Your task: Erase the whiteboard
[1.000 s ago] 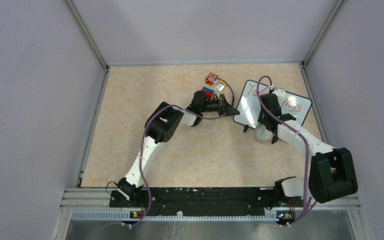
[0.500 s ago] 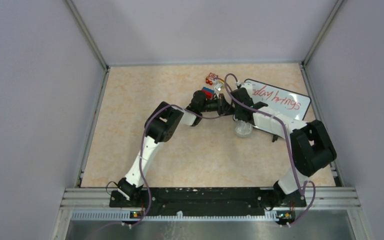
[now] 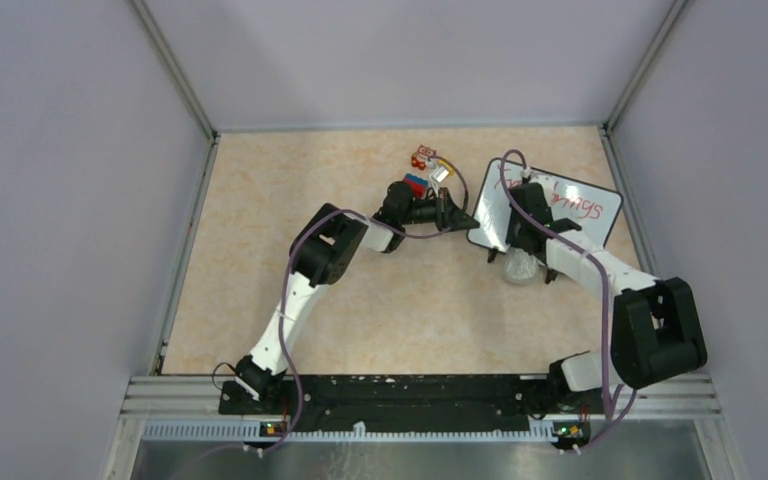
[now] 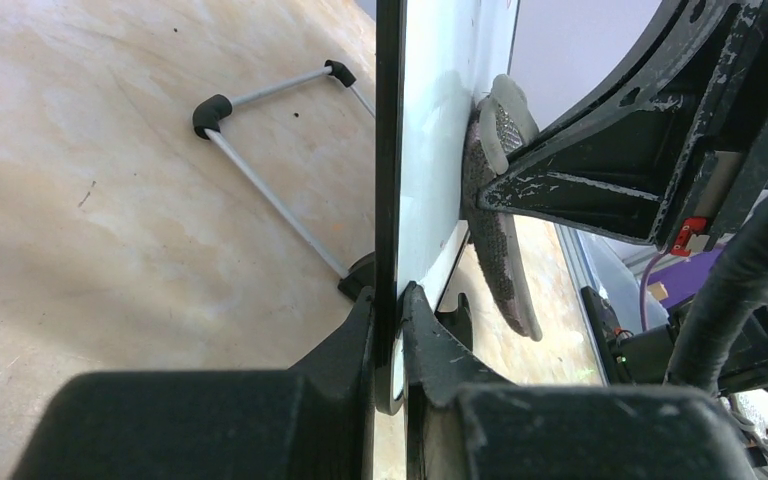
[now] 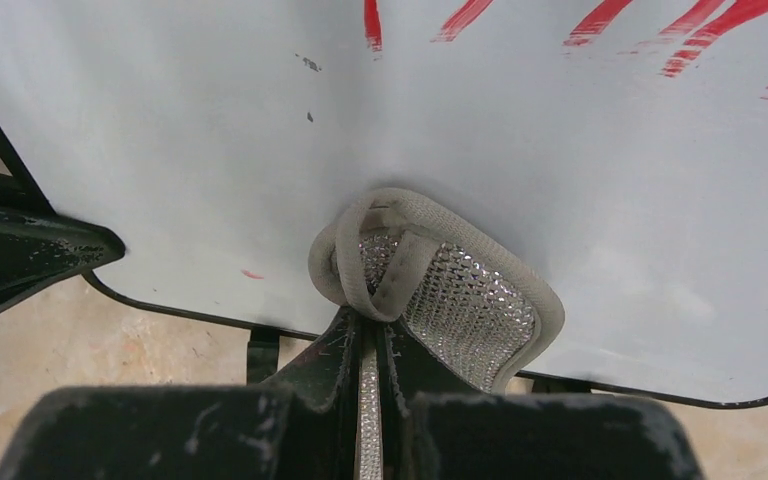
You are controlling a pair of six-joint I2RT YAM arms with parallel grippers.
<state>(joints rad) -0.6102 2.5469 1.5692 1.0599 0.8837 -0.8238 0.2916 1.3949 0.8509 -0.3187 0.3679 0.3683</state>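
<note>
1. Over on the left, the left gripper point(image 4: 390, 335) has its jaws pinched tight on the black-framed edge of the whiteboard point(image 3: 592, 215) and braces it. The board sits at the back right of the table point(image 3: 290, 180), propped on a thin wire stand point(image 4: 270, 190).
2. In the middle, the right gripper point(image 5: 365, 335) has its jaws closed on a grey mesh cloth point(image 5: 450, 300). The wad is pressed against the glossy white face, close to the board's lower edge.
3. The wiping step looks well under way. The patch of board around the cloth is clean, apart from a few dark specks and one small red fleck.
4. On the right, red handwriting point(image 5: 720, 30) runs across the part of the face beyond the cloth, so the job looks only partly done.
5. The next move calls for sweeping the cloth up and rightward through those strokes. The pressure should stay even and the left clamp firm, so the board neither tips nor slides.
</note>
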